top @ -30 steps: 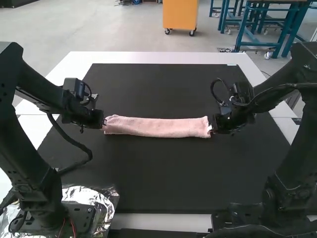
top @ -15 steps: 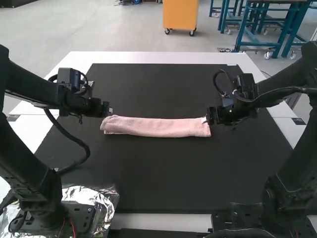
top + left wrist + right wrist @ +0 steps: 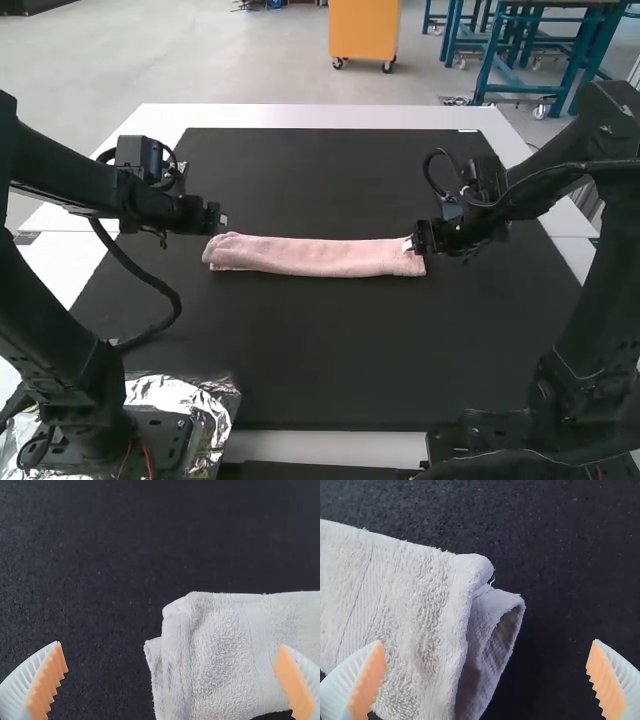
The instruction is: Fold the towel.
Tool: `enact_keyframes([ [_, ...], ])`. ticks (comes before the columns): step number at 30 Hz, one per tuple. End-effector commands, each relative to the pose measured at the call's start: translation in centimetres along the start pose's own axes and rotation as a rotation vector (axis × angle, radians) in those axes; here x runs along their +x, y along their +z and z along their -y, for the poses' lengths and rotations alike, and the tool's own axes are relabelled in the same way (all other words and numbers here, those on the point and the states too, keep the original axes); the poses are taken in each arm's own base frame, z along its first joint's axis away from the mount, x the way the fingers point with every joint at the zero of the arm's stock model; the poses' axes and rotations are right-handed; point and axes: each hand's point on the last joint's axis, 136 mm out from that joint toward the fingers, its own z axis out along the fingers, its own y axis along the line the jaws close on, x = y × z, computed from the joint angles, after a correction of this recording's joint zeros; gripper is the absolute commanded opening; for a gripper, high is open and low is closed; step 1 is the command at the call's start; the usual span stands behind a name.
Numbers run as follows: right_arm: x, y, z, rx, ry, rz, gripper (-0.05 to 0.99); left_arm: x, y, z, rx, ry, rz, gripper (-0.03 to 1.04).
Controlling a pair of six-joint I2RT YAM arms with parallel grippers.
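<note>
My left gripper (image 3: pixel 220 221) is just beyond the left end of the pink towel (image 3: pixel 315 256), which lies folded into a long narrow strip across the mat. At the strip's right end is my right gripper (image 3: pixel 410 243), over its far edge. In the left wrist view, the left gripper (image 3: pixel 172 680) stands open, with the layered end of the towel (image 3: pixel 225 655) between and below its fingers. The right wrist view has the right gripper (image 3: pixel 487 677) wide open above the towel's other end (image 3: pixel 415 615), where the layers part in a loose flap. Neither gripper holds the cloth.
A black mat (image 3: pixel 330 350) covers most of the white table (image 3: pixel 320 116). Crumpled foil (image 3: pixel 205 405) lies by the left arm's base. Cables loop beside both arms.
Both grippers have let go of the towel's ends. The left one has drawn back up; the right one has lifted and moved slightly left over the towel's end.
</note>
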Motion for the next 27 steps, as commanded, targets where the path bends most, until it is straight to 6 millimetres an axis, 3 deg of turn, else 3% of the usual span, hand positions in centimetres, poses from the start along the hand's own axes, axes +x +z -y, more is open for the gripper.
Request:
enact_keyframes([
  [1,-1.1,0.7,-0.2,-0.003,-0.030,0.013,0.91,-2.2,-0.5,0.2,-0.001,0.000,0.055,0.97],
  [12,-1.1,2.7,-0.1,-0.017,-0.055,-0.015,0.90,-2.5,-0.6,0.2,0.001,-0.009,0.064,0.97],
  [15,-0.9,3.2,-0.9,-0.041,-0.071,-0.025,0.71,-2.5,-0.6,0.2,0.001,-0.010,0.065,0.97],
  [16,-0.8,3.2,-1.4,-0.063,-0.071,-0.027,0.58,-2.6,-0.6,0.3,0.002,-0.013,0.066,0.97],
  [19,-0.1,3.3,-2.3,-0.119,-0.083,-0.036,0.00,-2.6,-0.5,0.6,0.008,-0.010,0.068,0.97],
  [24,0.1,2.9,-1.9,-0.127,-0.070,-0.038,-0.02,-2.7,-0.5,1.3,0.021,-0.011,0.072,0.97],
  [27,-0.7,1.7,-0.8,-0.112,-0.048,-0.017,-0.02,-2.8,-0.4,1.9,0.032,-0.002,0.073,0.97],
])
